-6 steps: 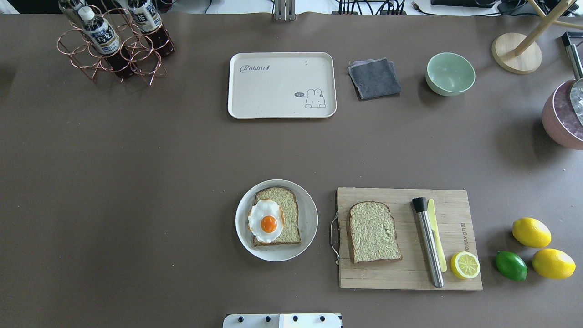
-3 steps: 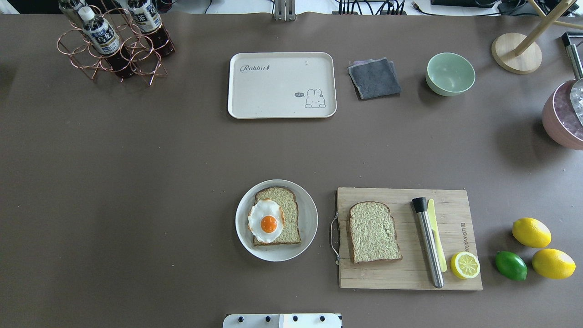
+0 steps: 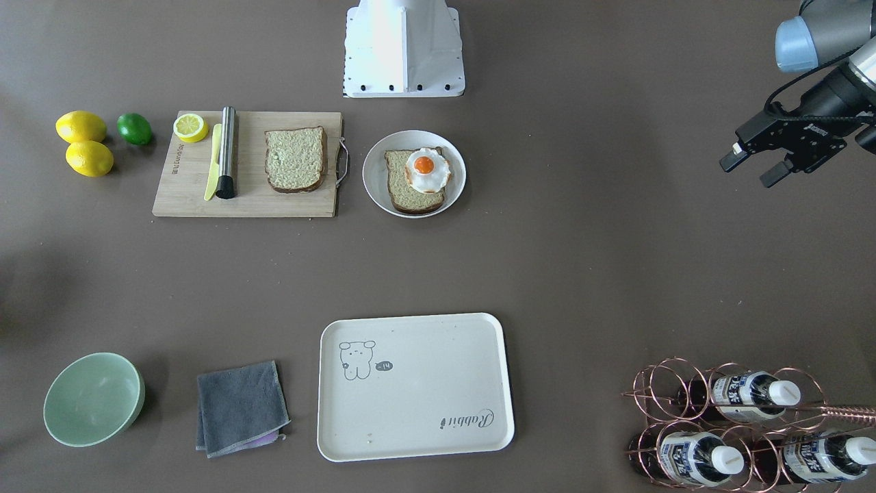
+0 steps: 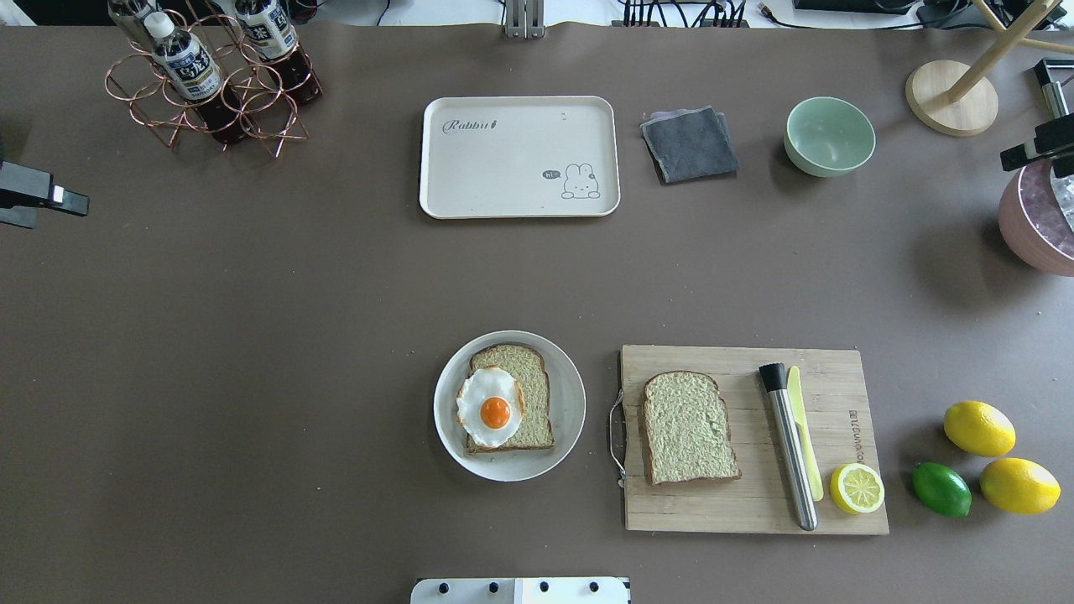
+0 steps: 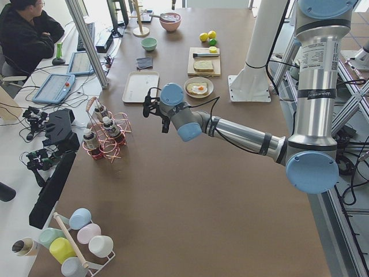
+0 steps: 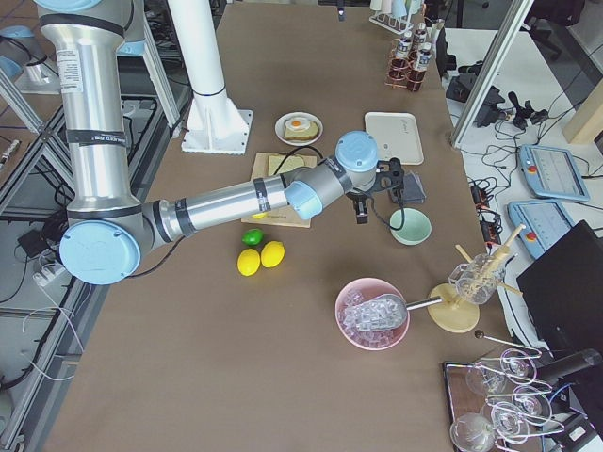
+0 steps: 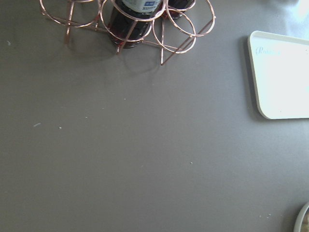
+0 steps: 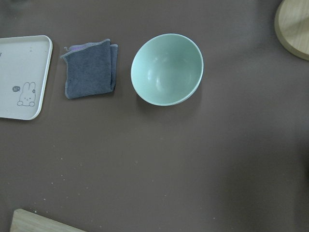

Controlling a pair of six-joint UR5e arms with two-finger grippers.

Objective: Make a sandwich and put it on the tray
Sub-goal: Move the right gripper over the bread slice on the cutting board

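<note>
Front-facing view, left gripper (image 3: 749, 170): I see it hanging over the open table, well apart from the food, its fingers spread with nothing between them.
Front-facing view, sandwich parts: one bread slice (image 3: 411, 188) lies on the round white plate (image 3: 375, 185) with the fried egg (image 3: 427, 170) on top. The second slice (image 3: 295, 159) lies flat on the cutting board (image 3: 253, 202), just beside the plate.
Front-facing view, tray (image 3: 424, 404): it sits on the far side of the table from the robot, well apart from the plate, between the grey cloth (image 3: 239, 407) and the bottle rack (image 3: 725, 424).
Overhead view, right gripper (image 4: 1028, 153): it is cut off by the right edge, just above the pink bowl (image 4: 1028, 226). I cannot tell how its fingers stand.
Left side view: the near arm stretches across the table, its gripper near the bottle rack.
Right side view: the near arm reaches out, its gripper near the green bowl (image 6: 411, 226).
Left wrist view: I see the rack's copper rings at the top and a tray corner at the right.
Right wrist view: the green bowl, the grey cloth and the tray's drawn corner lie below the camera.
</note>
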